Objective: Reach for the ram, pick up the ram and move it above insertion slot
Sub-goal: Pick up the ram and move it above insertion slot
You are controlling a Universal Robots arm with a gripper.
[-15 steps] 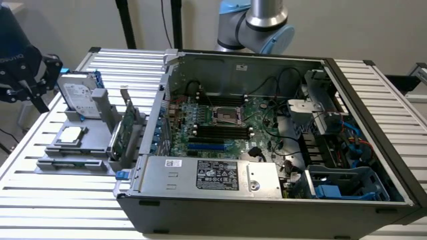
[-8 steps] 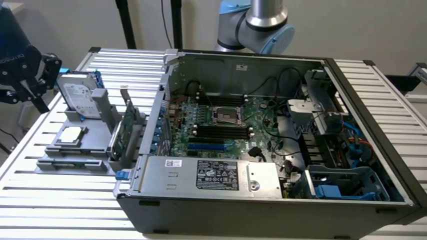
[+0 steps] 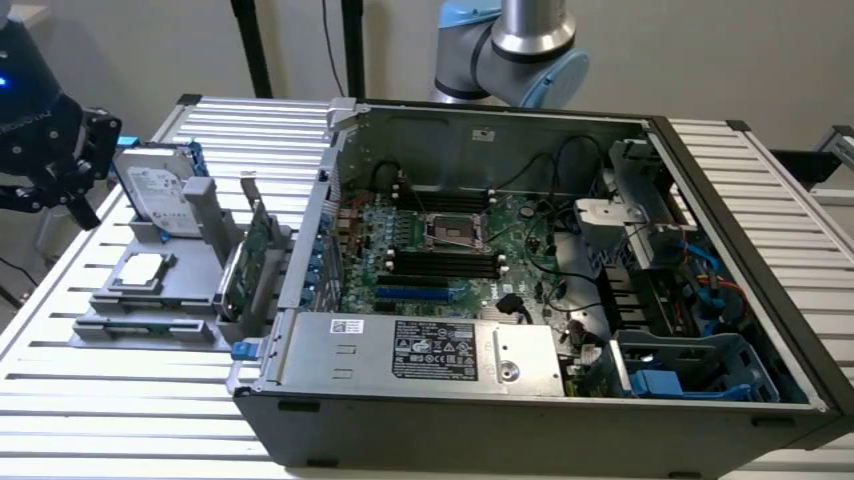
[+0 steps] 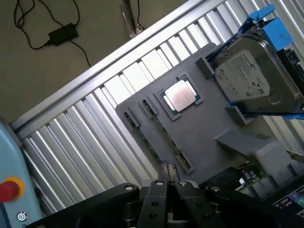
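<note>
Ram (image 4: 166, 137) edge-on in grey holder (image 4: 209, 118), plain in wrist view, gripper (image 4: 171, 186) clenched empty

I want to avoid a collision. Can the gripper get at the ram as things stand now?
Probably yes. The ram lies uncovered near the holder's edge, the gripper hangs close to one end of it, and the hard drive stands off to the side.

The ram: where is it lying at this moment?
In the exterior view the ram sits along the near edge of the gray holder, just in front of the processor chip, at the exterior view's left of the open computer case.
</note>
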